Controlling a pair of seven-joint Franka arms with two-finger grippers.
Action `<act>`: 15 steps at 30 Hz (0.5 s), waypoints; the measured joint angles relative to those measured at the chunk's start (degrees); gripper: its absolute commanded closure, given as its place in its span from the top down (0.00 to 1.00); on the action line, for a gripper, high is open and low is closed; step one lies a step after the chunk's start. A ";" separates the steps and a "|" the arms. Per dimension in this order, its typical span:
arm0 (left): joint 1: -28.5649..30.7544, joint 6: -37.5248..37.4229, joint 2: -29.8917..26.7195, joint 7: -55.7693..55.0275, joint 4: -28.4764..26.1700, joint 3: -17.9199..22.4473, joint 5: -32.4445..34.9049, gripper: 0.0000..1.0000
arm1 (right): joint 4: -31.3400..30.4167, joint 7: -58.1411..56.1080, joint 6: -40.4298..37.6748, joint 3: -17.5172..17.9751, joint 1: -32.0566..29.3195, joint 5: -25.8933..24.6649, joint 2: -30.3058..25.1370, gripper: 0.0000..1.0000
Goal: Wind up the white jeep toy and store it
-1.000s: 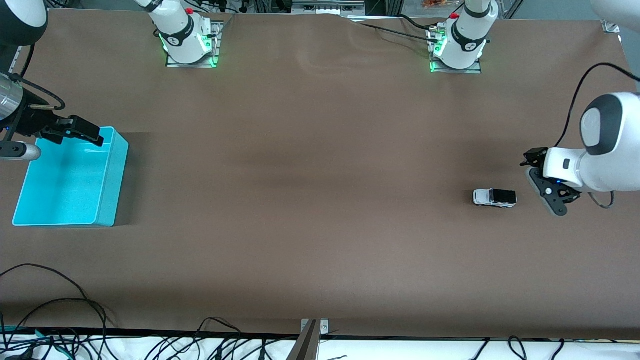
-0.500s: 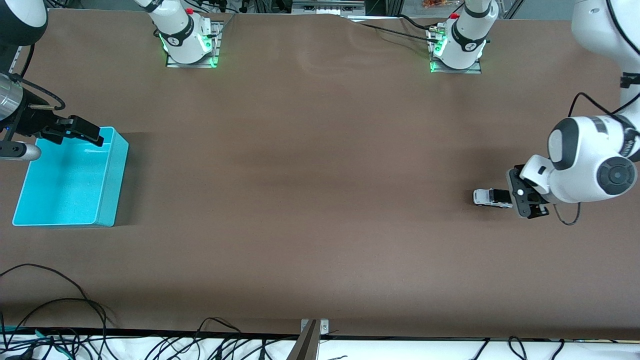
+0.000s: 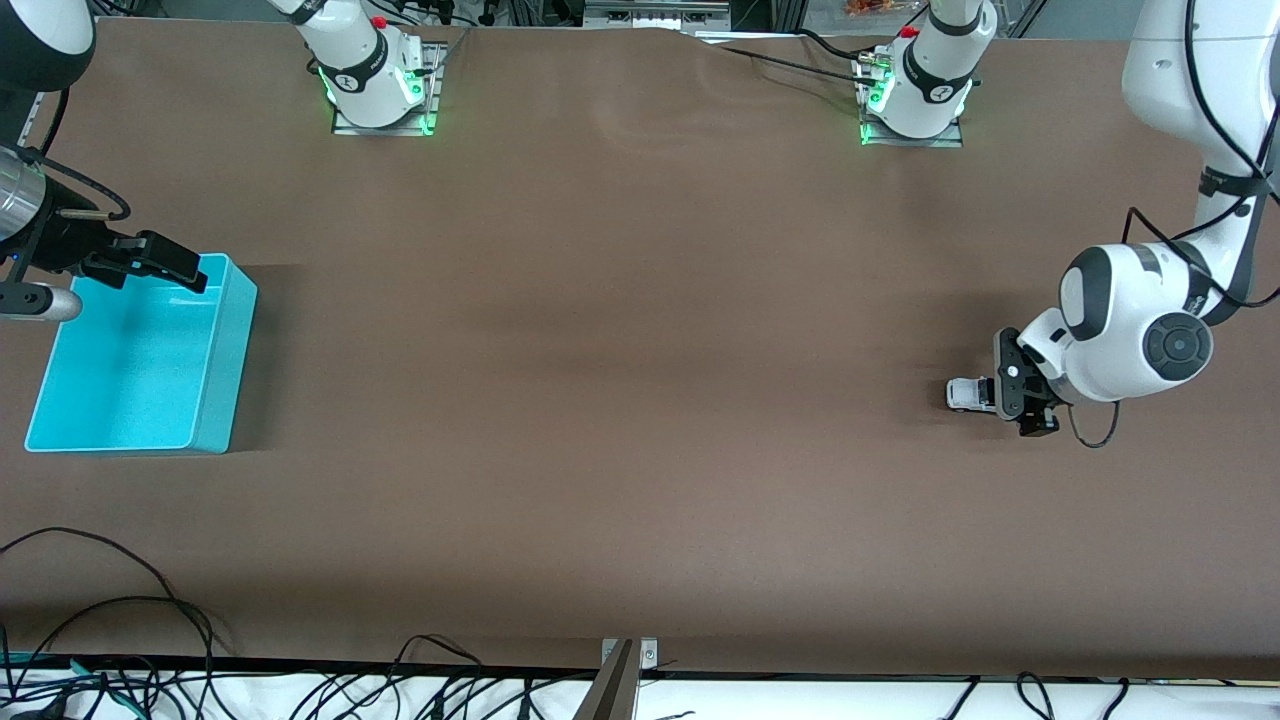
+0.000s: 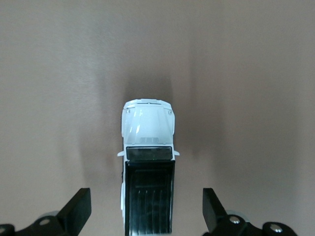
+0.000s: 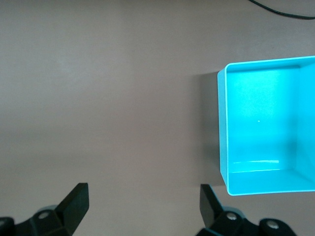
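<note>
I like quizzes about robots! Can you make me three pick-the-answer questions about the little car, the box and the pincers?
1. Where is the white jeep toy?
A. in the bin
B. on the table, between the left pincer's fingers
C. up in the air

2. What colour is the bin?
A. cyan
B. red
C. yellow

3. How is the left pincer?
A. shut on the jeep
B. open
C. out of sight

Answers: 1 B, a finger shows on each side of the jeep. 2 A, its walls are cyan. 3 B, gaps show beside the jeep.

Brown surface (image 3: 620,400) carries a cyan bin (image 3: 225,370) at the right arm's end; black cables (image 3: 110,640) trail along its near edge.
</note>
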 measured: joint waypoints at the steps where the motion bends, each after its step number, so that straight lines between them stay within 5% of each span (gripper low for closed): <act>1: 0.09 0.37 0.34 0.26 0.00 0.00 0.00 1.00 | 0.00 0.00 0.00 0.00 0.00 0.00 0.00 1.00; 5: 0.48 1.47 1.42 0.85 -0.01 0.00 0.00 0.97 | 0.00 0.00 0.00 0.00 -0.02 0.00 0.00 1.00; 6: 0.65 2.28 2.12 0.99 0.00 0.00 0.01 0.79 | 0.00 0.00 0.00 0.00 -0.05 0.00 0.00 1.00; 12: 0.64 2.37 2.27 1.02 -0.09 -0.01 0.01 0.59 | 0.00 0.00 0.00 0.00 -0.06 0.00 0.00 1.00; 15: 0.64 2.37 2.35 1.02 -0.28 -0.02 0.01 0.41 | 0.00 0.00 0.00 0.00 -0.06 0.00 0.00 1.00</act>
